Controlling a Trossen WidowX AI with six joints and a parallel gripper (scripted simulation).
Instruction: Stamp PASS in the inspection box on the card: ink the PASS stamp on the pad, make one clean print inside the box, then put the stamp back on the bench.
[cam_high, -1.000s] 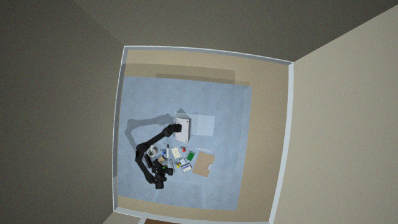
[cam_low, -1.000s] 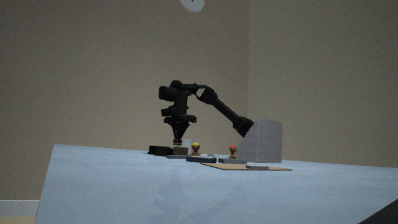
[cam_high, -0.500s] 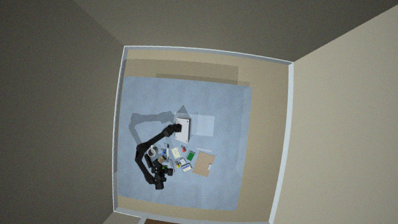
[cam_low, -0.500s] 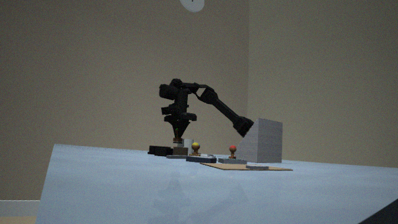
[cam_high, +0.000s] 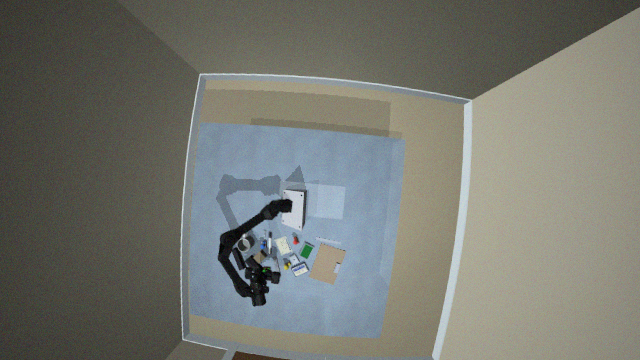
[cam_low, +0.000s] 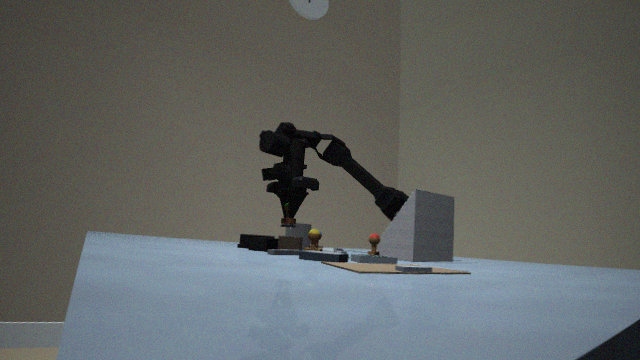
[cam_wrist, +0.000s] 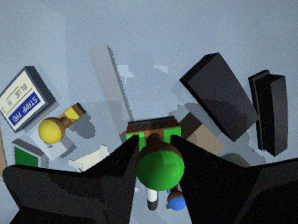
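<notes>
My gripper (cam_high: 267, 270) (cam_low: 288, 212) (cam_wrist: 154, 140) is shut on the green-knobbed stamp (cam_low: 288, 221) (cam_wrist: 160, 169). The stamp hangs upright above the bench, clear of the items below. Its lettering is hidden. The stamp pad (cam_high: 299, 270) (cam_low: 323, 256) (cam_wrist: 21, 100), with a white and blue label, lies at the left of the wrist view. A green pad (cam_high: 306, 250) (cam_wrist: 26, 156) lies near it. A cream card (cam_high: 283, 245) (cam_wrist: 91, 159) lies flat, partly hidden by a finger in the wrist view; no box or print on it can be made out.
A yellow stamp (cam_high: 287, 265) (cam_low: 314, 234) (cam_wrist: 51, 130), a red stamp (cam_high: 295, 240) (cam_low: 374, 238) and a blue stamp (cam_wrist: 176, 201) stand around. A grey bar (cam_wrist: 111, 80), brown block (cam_low: 290, 243) (cam_wrist: 202, 138) and black boxes (cam_wrist: 218, 95) lie close by. A brown board (cam_high: 326, 262) (cam_low: 370, 269) lies beyond the pads.
</notes>
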